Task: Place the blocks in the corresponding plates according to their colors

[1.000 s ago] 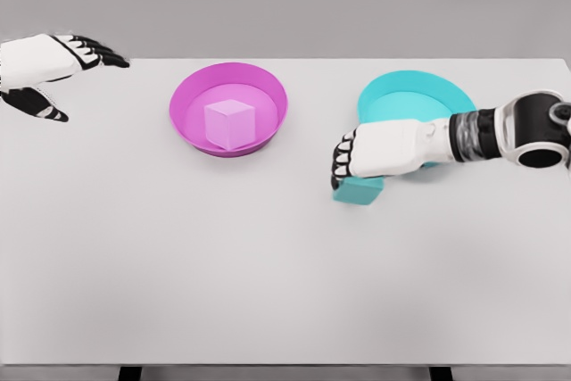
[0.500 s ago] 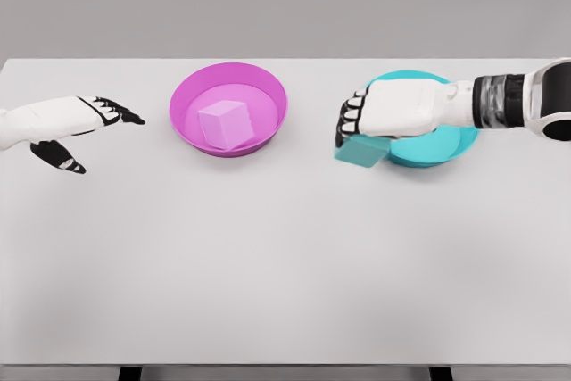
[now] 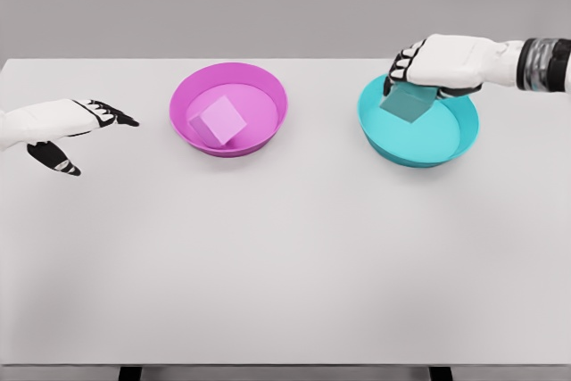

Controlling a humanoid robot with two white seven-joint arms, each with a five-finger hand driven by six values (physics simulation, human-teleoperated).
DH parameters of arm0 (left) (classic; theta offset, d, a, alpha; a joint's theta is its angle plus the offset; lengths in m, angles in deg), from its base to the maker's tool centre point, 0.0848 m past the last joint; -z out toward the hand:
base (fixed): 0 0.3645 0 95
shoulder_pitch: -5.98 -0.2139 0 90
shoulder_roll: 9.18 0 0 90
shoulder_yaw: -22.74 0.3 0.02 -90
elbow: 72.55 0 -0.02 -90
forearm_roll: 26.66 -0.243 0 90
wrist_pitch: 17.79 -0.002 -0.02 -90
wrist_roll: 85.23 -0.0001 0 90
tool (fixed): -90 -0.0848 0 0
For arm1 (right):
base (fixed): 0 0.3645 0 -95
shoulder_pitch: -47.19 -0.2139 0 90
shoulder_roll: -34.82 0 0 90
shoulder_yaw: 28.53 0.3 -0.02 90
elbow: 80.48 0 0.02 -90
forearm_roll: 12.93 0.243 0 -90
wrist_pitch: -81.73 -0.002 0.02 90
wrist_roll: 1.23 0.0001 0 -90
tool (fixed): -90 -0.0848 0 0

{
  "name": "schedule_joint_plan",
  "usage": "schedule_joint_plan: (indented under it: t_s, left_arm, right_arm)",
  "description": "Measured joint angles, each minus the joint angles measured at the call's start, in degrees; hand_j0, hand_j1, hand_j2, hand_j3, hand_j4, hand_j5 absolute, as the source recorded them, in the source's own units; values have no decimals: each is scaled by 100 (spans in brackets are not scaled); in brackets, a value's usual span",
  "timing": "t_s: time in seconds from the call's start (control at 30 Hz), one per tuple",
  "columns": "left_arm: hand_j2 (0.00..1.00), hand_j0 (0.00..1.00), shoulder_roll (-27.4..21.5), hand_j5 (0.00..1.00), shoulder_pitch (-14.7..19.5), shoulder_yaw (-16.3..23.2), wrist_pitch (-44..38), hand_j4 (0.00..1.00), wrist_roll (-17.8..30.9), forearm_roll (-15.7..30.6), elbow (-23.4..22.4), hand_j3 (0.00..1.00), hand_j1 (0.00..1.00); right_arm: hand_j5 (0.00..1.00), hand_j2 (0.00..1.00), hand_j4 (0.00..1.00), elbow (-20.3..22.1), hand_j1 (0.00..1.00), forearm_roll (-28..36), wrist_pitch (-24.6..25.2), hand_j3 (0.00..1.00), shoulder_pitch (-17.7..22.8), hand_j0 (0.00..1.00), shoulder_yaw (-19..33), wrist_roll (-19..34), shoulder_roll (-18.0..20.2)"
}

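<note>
Your right hand [image 3: 437, 64] is reaching in from the tabletop's right edge, knuckles up and fingers curled down around the teal block [image 3: 406, 103], holding it tilted over the far-left part of the teal plate [image 3: 419, 144] near the far right corner. Your left hand [image 3: 62, 122] is hovering at the left edge, palm sideways with fingers stretched out and gripping nothing. The pink block [image 3: 221, 120] is lying inside the pink plate [image 3: 183, 118] toward the far edge.

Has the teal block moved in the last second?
Yes. The teal block, held by the right hand, has gone up and right in the picture: from the table in front of the teal plate's left rim to over the plate's back left part.
</note>
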Motion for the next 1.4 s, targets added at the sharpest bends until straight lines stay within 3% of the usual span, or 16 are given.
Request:
schedule_joint_plan:
  t_s: [0.37,0.43,0.5,0.8,0.9,1.0,1.1,1.23,1.4]
  left_arm:
    - [100,100,4,100,0,-3,0,100,1,-9,-65,100,100]
    - [100,100,3,100,0,-3,0,100,1,-6,-113,100,100]
    - [100,100,3,100,9,-3,0,100,1,-4,-146,100,100]
    - [100,100,8,100,9,-2,0,100,1,-1,-181,100,100]
    - [100,100,5,100,9,-2,0,100,1,2,-181,100,100]
    - [100,100,2,100,8,-5,0,100,1,6,-182,100,100]
    - [100,100,-3,100,18,-9,0,100,1,10,-184,100,100]
    - [100,100,-12,100,18,-12,0,100,-3,22,-183,100,100]
    - [100,100,-14,100,26,-19,0,100,-13,38,-182,100,100]
  right_arm:
    - [60,60,60,-761,60,-386,1,60,149,60,-49,137,-404]
    - [66,66,66,-857,66,-451,1,66,158,66,-51,150,-453]
    - [100,100,100,-924,100,-550,1,100,202,100,-49,152,-481]
    - [100,100,100,-949,100,-630,2,100,220,100,-31,140,-490]
    - [100,100,100,-733,100,-465,1,100,220,100,127,98,-264]
    - [100,100,100,-555,100,100,2,100,255,100,351,70,136]
    - [100,100,100,-329,100,438,0,100,624,100,435,-32,447]
    - [100,100,100,195,100,591,2,100,800,100,477,-210,863]
    - [100,100,100,454,100,633,3,100,861,100,487,-260,1096]
